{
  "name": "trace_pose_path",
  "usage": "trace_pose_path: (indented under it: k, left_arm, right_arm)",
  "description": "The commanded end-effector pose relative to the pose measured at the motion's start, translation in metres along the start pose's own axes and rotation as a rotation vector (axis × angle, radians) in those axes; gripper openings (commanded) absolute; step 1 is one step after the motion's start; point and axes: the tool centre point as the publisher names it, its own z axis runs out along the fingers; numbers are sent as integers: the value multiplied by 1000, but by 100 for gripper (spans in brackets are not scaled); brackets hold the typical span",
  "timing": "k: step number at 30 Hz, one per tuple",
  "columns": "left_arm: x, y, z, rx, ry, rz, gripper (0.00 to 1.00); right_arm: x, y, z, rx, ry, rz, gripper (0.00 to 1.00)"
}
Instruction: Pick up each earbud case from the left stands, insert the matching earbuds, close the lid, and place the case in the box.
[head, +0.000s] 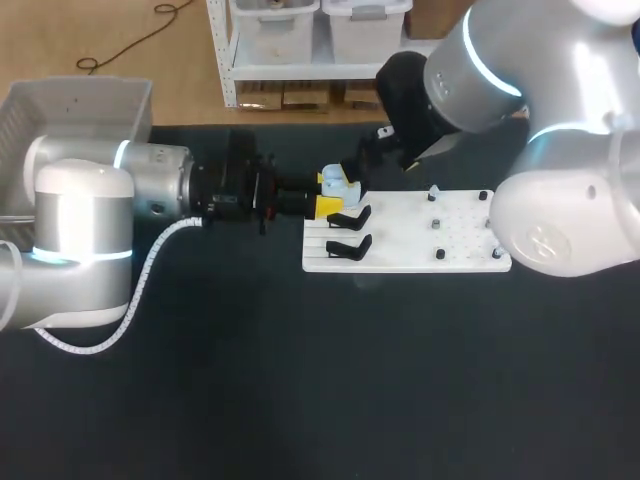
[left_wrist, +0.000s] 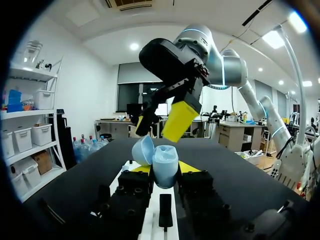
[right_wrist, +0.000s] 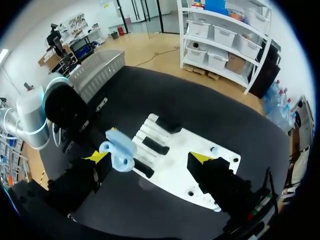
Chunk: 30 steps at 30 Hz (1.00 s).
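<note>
A light blue earbud case (head: 338, 181) with its lid open is held off the table at the white board's (head: 400, 245) left end, with my left gripper (head: 330, 192) shut on it. From the left wrist, the case (left_wrist: 162, 166) stands upright between the yellow tips (left_wrist: 187, 166), lid (left_wrist: 143, 150) tilted back. My right gripper (left_wrist: 161, 122) hangs open just above and beyond the case. In its own view the right gripper (right_wrist: 150, 160) spreads wide over the board (right_wrist: 175, 172), the case (right_wrist: 117, 150) by one finger. Small earbuds (head: 437, 224) sit on pegs on the board.
Three black stands (head: 350, 218) (head: 348, 247) stand bare on the board's left part. A grey box (head: 70, 110) sits at the table's far left corner. My right arm's large white links (head: 560, 210) hang over the board's right end.
</note>
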Motion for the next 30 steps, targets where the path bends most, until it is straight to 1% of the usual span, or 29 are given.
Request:
trace_pose_path:
  k: [1, 5, 9, 13, 16, 21, 26, 30]
  left_arm:
    - [0, -2, 0, -5, -2, 2, 0]
    - [0, -2, 0, -5, -2, 2, 0]
    - [-1, -3, 0, 8, -22, 49, 0]
    - [-2, -3, 0, 14, -35, 72, 0]
    - [-3, -3, -1, 15, -36, 79, 0]
    - [-3, -3, -3, 19, -42, 91, 0]
    - [-3, -3, -3, 18, -43, 93, 0]
    - [-3, -3, -3, 18, -43, 93, 0]
  right_arm:
    - [-2, -2, -10, 14, -33, 2, 100]
    - [-3, -6, -28, 31, -71, -16, 100]
    - [1, -12, -46, 74, -90, -59, 100]
    - [8, -26, -61, 108, -85, -81, 100]
    - [14, -39, -70, 125, -47, -93, 100]
    - [30, -65, -79, 175, 24, -81, 100]
    - [54, -85, -77, 206, 113, -67, 100]
    - [74, -95, -71, 223, 180, -57, 100]
